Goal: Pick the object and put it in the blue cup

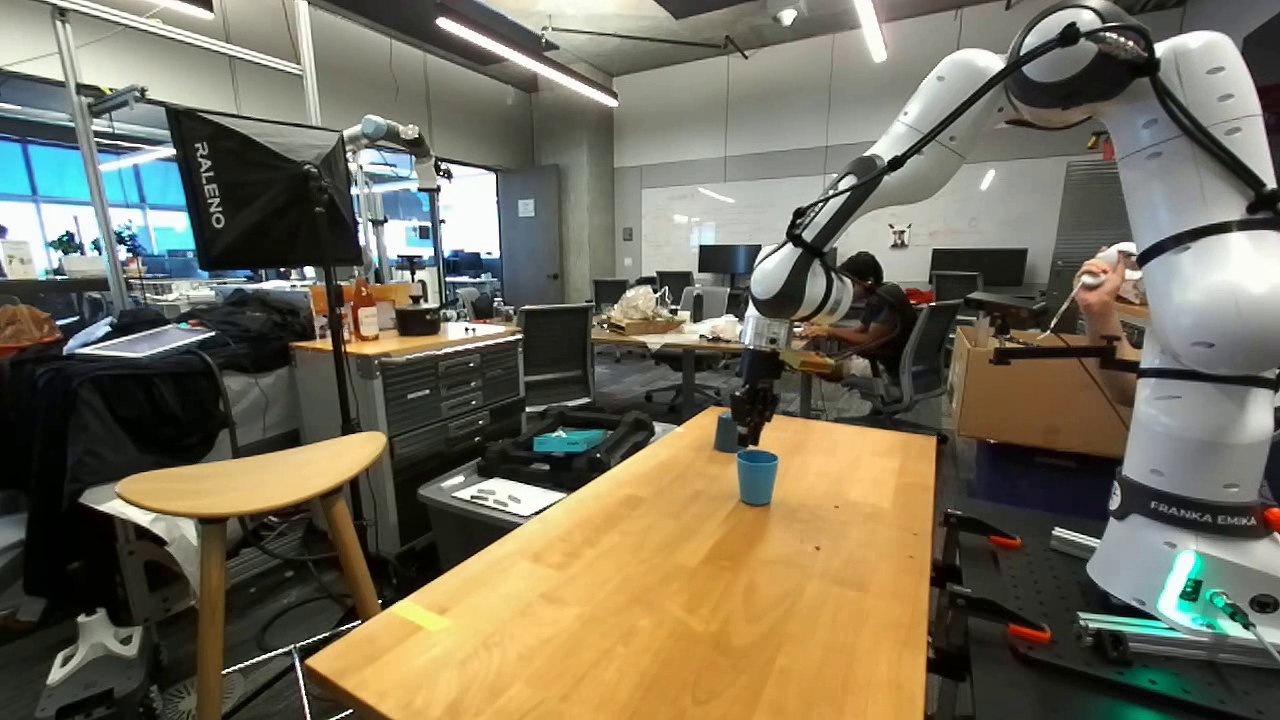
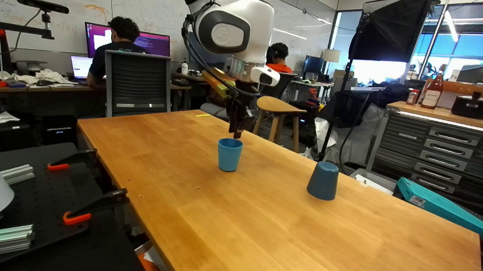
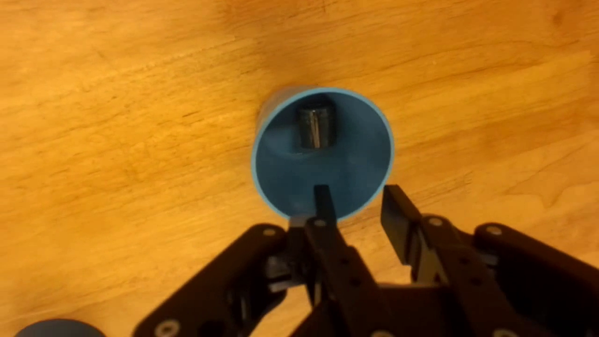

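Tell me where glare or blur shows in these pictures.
Wrist view: the hand looks soft, and a bright streak marks the dark object in the blue cup; both exterior views: light reflections streak the whiteboard, and the windows partly wash out.

The small dark object (image 3: 317, 127), beyond the fingers (image 3: 398, 220) inside the blue cup (image 3: 348, 164), is blurred in the wrist view; its kind cannot be told; the fingers hide part of this cup's near rim; a dark rounded shape (image 3: 61, 329) at their left is cut by the lower edge; in an exterior view they partly cover the overturned cup (image 1: 724, 434).
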### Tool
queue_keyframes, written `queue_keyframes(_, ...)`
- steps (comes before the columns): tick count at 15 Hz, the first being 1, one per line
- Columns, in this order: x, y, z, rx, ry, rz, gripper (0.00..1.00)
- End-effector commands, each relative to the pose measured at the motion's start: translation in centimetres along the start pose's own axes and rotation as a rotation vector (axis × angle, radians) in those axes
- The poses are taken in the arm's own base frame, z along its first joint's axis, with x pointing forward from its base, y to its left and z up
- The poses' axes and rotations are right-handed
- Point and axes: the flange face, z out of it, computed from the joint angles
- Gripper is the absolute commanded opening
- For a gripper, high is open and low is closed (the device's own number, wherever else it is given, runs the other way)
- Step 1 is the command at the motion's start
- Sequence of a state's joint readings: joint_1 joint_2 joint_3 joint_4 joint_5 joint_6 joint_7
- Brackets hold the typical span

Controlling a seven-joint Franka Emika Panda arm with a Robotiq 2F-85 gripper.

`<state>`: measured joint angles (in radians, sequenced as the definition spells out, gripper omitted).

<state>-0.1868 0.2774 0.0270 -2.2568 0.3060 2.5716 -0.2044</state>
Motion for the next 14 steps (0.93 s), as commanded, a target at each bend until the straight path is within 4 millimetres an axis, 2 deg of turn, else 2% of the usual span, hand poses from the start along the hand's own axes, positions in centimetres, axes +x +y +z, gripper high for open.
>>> queue_keyframes(1,-1.3,-0.3,-5.0,-0.021,0.010,-0.054,0.29)
queue_keyframes(2,-1.6,-0.3,-6.3,-0.045,0.005,-0.074,0.56)
queue_keyframes(3,-1.8,-0.1,-7.7,-0.068,-0.003,-0.091,0.55)
queue_keyframes(4,-2.1,0.3,-9.2,-0.104,-0.011,-0.113,0.58)
queue_keyframes(9,-4.2,3.2,-15.9,-0.316,-0.130,-0.198,0.96)
queue_keyframes(10,-4.9,4.0,-17.3,-0.356,-0.169,-0.206,0.99)
queue_keyframes(12,-6.0,5.1,-19.3,-0.426,-0.242,-0.220,1.00)
queue_keyframes(13,-4.9,4.5,-17.0,-0.368,-0.202,-0.219,1.00)
queue_keyframes(14,-5.4,4.9,-18.0,-0.390,-0.222,-0.220,1.00)
